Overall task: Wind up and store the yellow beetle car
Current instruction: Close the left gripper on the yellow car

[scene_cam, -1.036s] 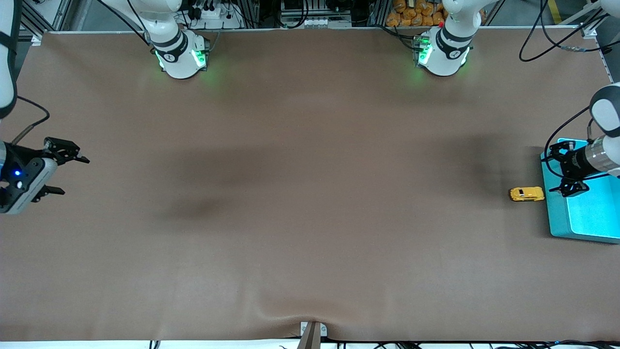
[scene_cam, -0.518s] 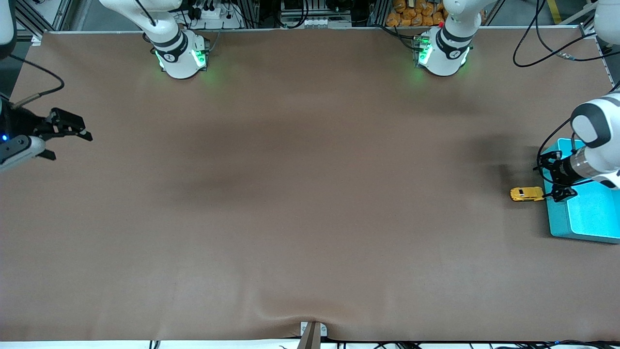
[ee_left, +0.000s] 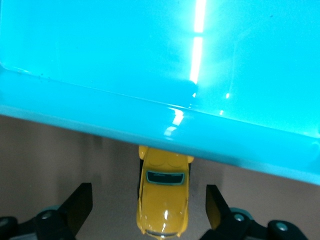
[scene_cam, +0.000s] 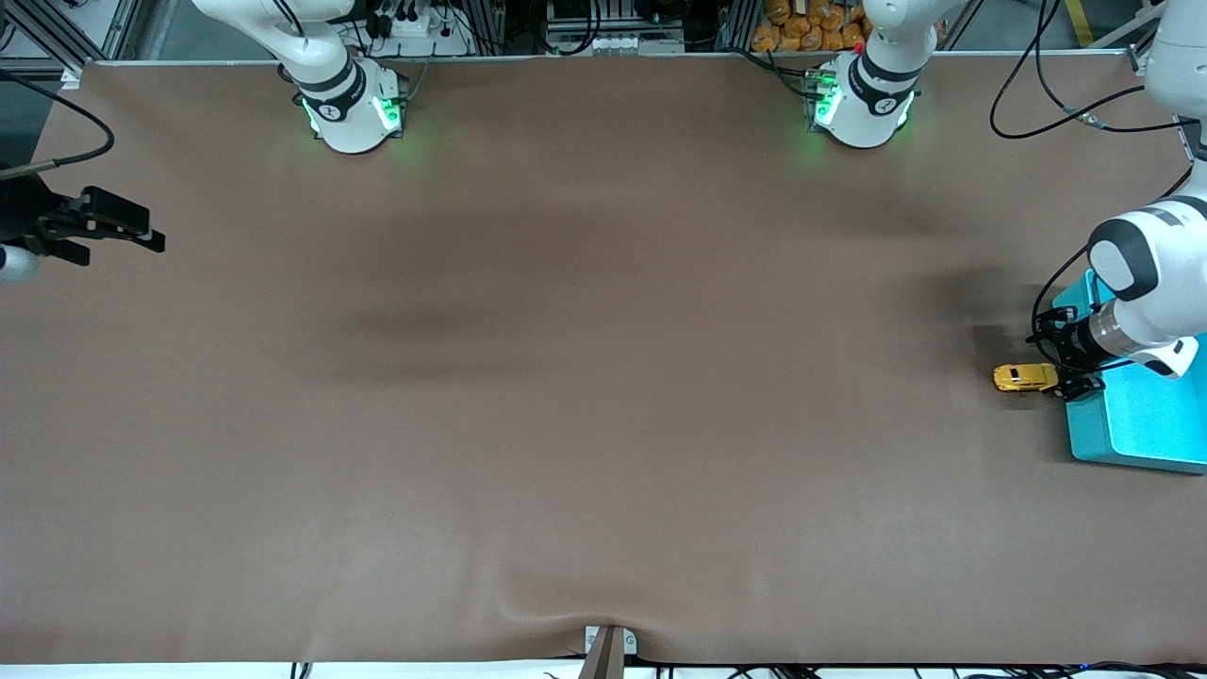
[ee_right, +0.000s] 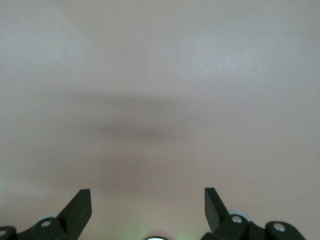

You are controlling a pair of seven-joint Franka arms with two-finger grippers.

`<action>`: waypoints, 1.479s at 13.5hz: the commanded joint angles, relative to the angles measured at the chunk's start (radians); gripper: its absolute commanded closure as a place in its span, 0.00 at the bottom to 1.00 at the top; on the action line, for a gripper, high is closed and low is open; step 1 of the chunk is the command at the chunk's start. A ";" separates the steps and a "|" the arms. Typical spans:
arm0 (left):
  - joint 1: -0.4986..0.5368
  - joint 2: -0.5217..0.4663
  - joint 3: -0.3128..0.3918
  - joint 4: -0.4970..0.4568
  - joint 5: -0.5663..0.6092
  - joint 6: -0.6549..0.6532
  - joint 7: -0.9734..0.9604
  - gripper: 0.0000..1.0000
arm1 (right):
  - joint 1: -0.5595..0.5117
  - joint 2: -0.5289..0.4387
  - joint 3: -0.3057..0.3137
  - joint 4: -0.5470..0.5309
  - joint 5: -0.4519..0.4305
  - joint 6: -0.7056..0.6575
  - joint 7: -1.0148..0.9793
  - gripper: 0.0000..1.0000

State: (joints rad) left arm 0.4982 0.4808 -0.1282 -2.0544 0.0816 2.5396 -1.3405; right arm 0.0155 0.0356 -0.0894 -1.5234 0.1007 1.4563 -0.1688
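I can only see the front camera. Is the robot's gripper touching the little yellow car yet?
Observer: Not yet. In the left wrist view the left gripper is open, with the yellow beetle car between its fingers and gaps on both sides.
Operator: Is the car bumping the blue box?
Observer: Its end runs under the teal tray's rim in that view, so I cannot tell.
Operator: What is the other gripper doing?
Observer: The right gripper waits open over bare brown table.

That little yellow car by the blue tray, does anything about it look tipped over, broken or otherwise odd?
Nothing stands out. The yellow beetle car sits upright on its wheels on the table, right beside the teal tray, with the open left hand straddling it. The right hand waits, open.
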 commanded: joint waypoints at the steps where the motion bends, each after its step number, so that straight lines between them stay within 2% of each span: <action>1: 0.011 0.015 -0.008 0.000 0.027 0.030 -0.011 0.00 | -0.046 -0.007 0.069 0.052 -0.048 -0.007 0.089 0.00; 3: 0.011 0.027 -0.007 -0.001 0.027 0.062 -0.011 0.00 | -0.054 -0.010 0.097 0.054 -0.050 -0.008 0.138 0.00; 4: 0.011 0.035 -0.007 0.000 0.035 0.064 -0.011 0.25 | -0.052 -0.011 0.100 0.054 -0.047 -0.010 0.199 0.00; 6: 0.010 0.038 -0.008 0.000 0.081 0.064 -0.028 0.85 | -0.051 -0.011 0.106 0.058 -0.047 -0.036 0.247 0.00; 7: 0.011 0.035 -0.008 0.000 0.086 0.064 -0.029 1.00 | -0.052 -0.011 0.115 0.061 -0.053 -0.034 0.253 0.00; 11: 0.005 -0.049 -0.024 -0.018 0.092 0.022 -0.017 1.00 | -0.054 -0.006 0.114 0.051 -0.062 -0.013 0.255 0.00; 14: 0.002 -0.132 -0.089 -0.013 0.092 -0.102 0.024 1.00 | -0.052 -0.006 0.116 0.032 -0.078 -0.004 0.256 0.00; 15: 0.002 -0.155 -0.115 -0.009 0.092 -0.135 0.061 1.00 | -0.052 -0.011 0.116 0.010 -0.078 0.021 0.255 0.00; 17: 0.002 -0.191 -0.123 -0.001 0.092 -0.183 0.154 1.00 | -0.052 -0.014 0.116 -0.004 -0.088 0.035 0.255 0.00; 20: 0.013 -0.200 -0.119 0.032 0.090 -0.203 0.421 1.00 | -0.052 -0.014 0.116 -0.003 -0.092 0.039 0.255 0.00</action>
State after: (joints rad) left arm 0.4963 0.2920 -0.2504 -2.0416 0.1551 2.3694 -1.0601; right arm -0.0184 0.0356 0.0065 -1.5142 0.0217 1.4851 0.0692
